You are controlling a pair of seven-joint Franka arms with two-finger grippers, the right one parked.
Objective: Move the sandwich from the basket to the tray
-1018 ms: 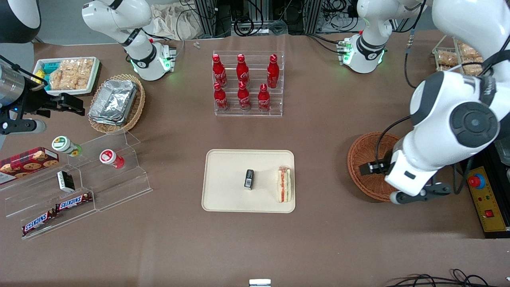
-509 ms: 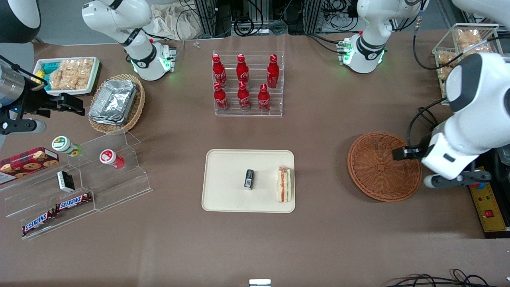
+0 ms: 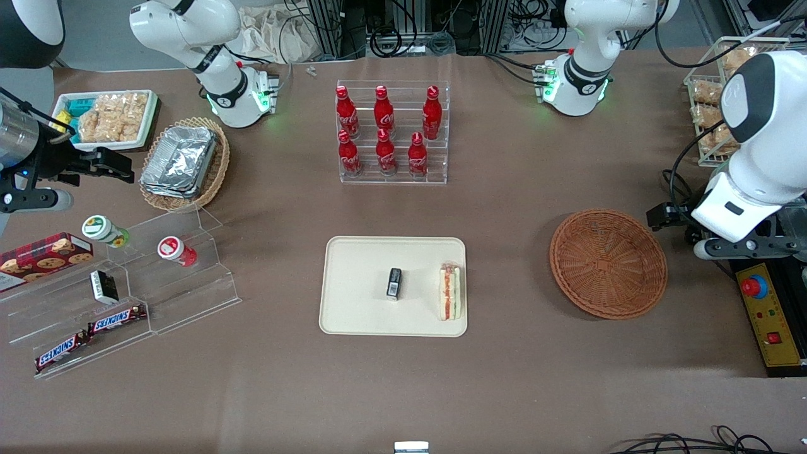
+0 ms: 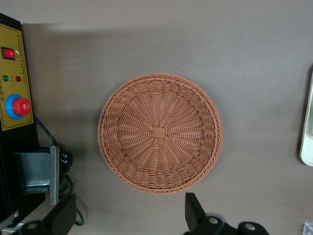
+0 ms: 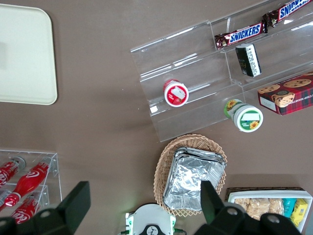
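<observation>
Surface: brown table (image 3: pixel 504 221), viewed from above in the front view; cables and equipment racks line its 12 o'clock edge.
Tray: cream rectangular tray (image 3: pixel 359 315) with rounded corners, lying flat near the table's centre; one edge of it also shows in the left wrist view (image 4: pixel 308 132).
Sandwich: wrapped sandwich (image 3: pixel 450 292) lying on the tray, close to the rim nearest the basket, red, orange and green filling edge visible along its length.
Black box: small black box (image 3: pixel 394 282) on the tray, beside the sandwich, apart from it, toward the parked arm's end.
Basket: round reddish-brown woven basket (image 3: pixel 608 263) on the table, near the tray toward the working arm's end, not touching it; the left wrist view shows its bowl (image 4: pixel 160 132) holding nothing.
Gripper: gripper (image 3: pixel 662 215) hangs at roughly 2 o'clock from the basket, just outside its rim and above the table.
Jaws: set wide apart, holding nothing; both dark fingertips (image 4: pixel 193 210) appear in the left wrist view, apart from the basket rim.
Control box: yellow panel with red button (image 3: pixel 754 287), at 3 o'clock from the basket at the table edge.
Bottle rack: clear rack of red bottles (image 3: pixel 386 132), at 12 o'clock from the tray, well apart from it.
Foil basket: tan wicker basket with foil containers (image 3: pixel 183 161), toward the parked arm's end.
</observation>
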